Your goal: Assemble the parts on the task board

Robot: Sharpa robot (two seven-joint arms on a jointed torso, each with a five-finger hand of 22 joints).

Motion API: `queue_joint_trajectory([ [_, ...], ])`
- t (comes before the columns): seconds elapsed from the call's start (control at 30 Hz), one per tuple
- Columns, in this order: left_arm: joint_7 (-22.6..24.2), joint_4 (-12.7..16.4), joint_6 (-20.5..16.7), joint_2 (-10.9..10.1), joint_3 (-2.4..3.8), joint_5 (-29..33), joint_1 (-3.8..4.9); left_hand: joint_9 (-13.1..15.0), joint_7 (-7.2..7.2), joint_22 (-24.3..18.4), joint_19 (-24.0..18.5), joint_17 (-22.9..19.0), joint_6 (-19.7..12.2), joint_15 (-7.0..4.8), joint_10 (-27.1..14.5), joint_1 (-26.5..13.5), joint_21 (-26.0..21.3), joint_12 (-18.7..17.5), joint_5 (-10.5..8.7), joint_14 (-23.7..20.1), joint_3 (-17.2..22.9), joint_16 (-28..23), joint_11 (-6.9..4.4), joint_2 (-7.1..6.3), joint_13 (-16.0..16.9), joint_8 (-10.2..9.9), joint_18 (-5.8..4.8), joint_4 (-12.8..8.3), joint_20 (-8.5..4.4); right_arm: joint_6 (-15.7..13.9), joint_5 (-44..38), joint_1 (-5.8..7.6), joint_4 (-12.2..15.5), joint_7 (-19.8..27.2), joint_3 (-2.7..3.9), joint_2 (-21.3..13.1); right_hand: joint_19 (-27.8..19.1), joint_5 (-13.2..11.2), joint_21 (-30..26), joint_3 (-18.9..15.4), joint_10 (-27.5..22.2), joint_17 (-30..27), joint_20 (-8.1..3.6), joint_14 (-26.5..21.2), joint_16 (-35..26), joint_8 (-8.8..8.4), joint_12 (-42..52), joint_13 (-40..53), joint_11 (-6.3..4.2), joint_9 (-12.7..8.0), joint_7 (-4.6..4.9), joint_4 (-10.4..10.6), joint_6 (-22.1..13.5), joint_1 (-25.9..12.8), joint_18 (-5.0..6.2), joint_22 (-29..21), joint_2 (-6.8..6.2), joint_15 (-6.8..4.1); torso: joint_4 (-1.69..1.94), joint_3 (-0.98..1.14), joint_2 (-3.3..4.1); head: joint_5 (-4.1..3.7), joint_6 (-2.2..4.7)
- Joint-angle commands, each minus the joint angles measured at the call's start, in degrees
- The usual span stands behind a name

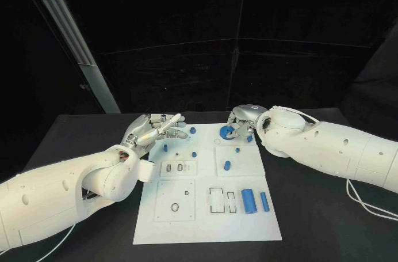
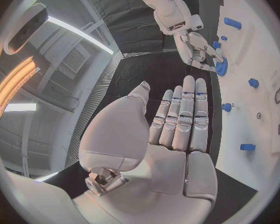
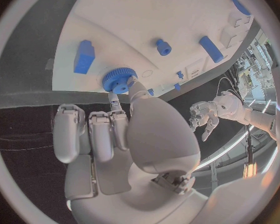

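The task board (image 1: 207, 221) lies flat in the middle of the black counter (image 1: 75, 135), a white plate with raised square sections and cut-out slots. Going from left to right: the left hand (image 1: 153, 131) hovers at the board's far left corner with its fingers straight and held side by side, thumb apart, grasping nothing; the left wrist view shows its bare palm (image 2: 159, 154) over the dark counter just beside the board's edge. Near it on the board sit a few small blue pegs (image 1: 164, 148), and closer to the robot a white section holds two small slots (image 1: 175, 167). Further toward the near edge, a square section carries a ring-shaped cut-out (image 1: 175, 207), and beside it are rectangular slots (image 1: 217, 200). To the right of those lie a blue cylinder (image 1: 249, 200) and a slimmer blue bar (image 1: 264, 201), side by side and just apart. In the middle section a short blue pin (image 1: 227, 165) stands upright. At the far right corner stands a blue toothed wheel (image 1: 225, 133); the right hand (image 1: 242, 124) is at it, and in the right wrist view its thumb and a fingertip (image 3: 115, 100) pinch the wheel (image 3: 119, 79) at the board's rim. A blue block (image 3: 84, 57) rests near that wheel.
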Motion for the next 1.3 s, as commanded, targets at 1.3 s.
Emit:
queue_joint_trajectory([
  [1.3, 1.4, -1.1, -1.0, -2.3, 0.03, 0.8, 0.44, 0.0, -0.05, -0.2, 0.0, 0.2, 0.1, 0.19, 0.0, 0.2, -0.4, -0.4, -0.21, 0.0, -0.1, -0.5, 0.03, 0.67, -0.1, -0.3, 0.31, -0.1, 0.23, -7.1, -2.9, -0.08, 4.1, -1.1, -0.07, 7.7, 0.9, 0.9, 0.4, 10.7, 3.6, 10.8, -1.39, 5.2, 0.5, -2.28, 0.7, 10.7, -1.54, 0.0, -1.54, -2.4, 5.9, -5.5, -0.57, 0.8, 0.3, -1.65, 0.1, -0.03, 0.12, 1.48, -0.24],
])
